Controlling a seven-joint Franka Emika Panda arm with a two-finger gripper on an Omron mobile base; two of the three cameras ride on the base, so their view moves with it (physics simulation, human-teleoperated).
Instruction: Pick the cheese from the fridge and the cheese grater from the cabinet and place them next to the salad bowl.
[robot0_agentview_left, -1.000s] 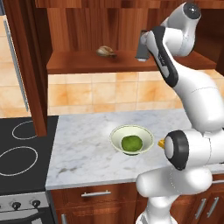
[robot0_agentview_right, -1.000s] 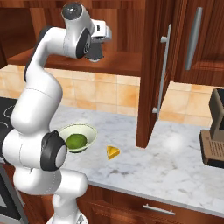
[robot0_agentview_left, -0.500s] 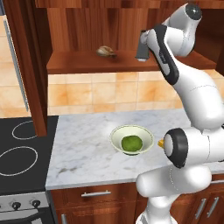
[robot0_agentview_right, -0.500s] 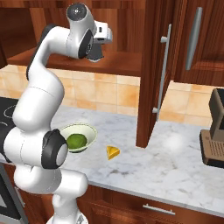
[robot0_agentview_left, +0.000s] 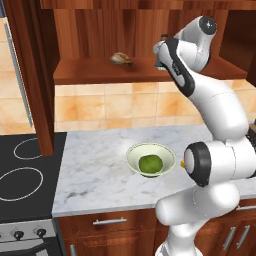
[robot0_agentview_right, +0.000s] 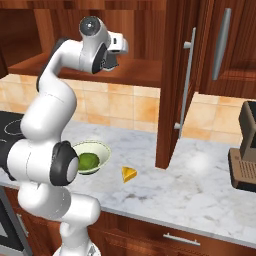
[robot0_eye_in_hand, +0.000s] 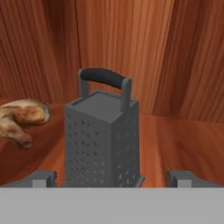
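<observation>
The cheese grater (robot0_eye_in_hand: 103, 140), a dark grey box with a black handle on top, stands upright on the cabinet's shelf (robot0_eye_in_hand: 179, 135). My gripper (robot0_eye_in_hand: 113, 179) is open, with a fingertip on each side of the grater's base and a gap to it on both sides. From the base views, the gripper (robot0_agentview_left: 161, 56) (robot0_agentview_right: 111, 61) reaches into the reddish-brown cabinet (robot0_agentview_left: 100, 75) (robot0_agentview_right: 142, 75). On the counter, the yellow cheese (robot0_agentview_right: 129, 174) lies just right of the salad bowl (robot0_agentview_right: 94, 156) (robot0_agentview_left: 150, 159). The fridge is out of view.
A brown rounded lump (robot0_eye_in_hand: 19, 119) (robot0_agentview_left: 121, 59) lies on the shelf left of the grater. An open wooden door (robot0_agentview_right: 175, 85) hangs right of the cabinet. A stove (robot0_agentview_left: 22, 175) is left of the marble counter (robot0_agentview_left: 90, 170). A dark appliance (robot0_agentview_right: 245, 150) stands far right.
The arm has dropped a little and eased toward the cabinet. The jaws have stayed open. Bowl and cheese have not moved.
</observation>
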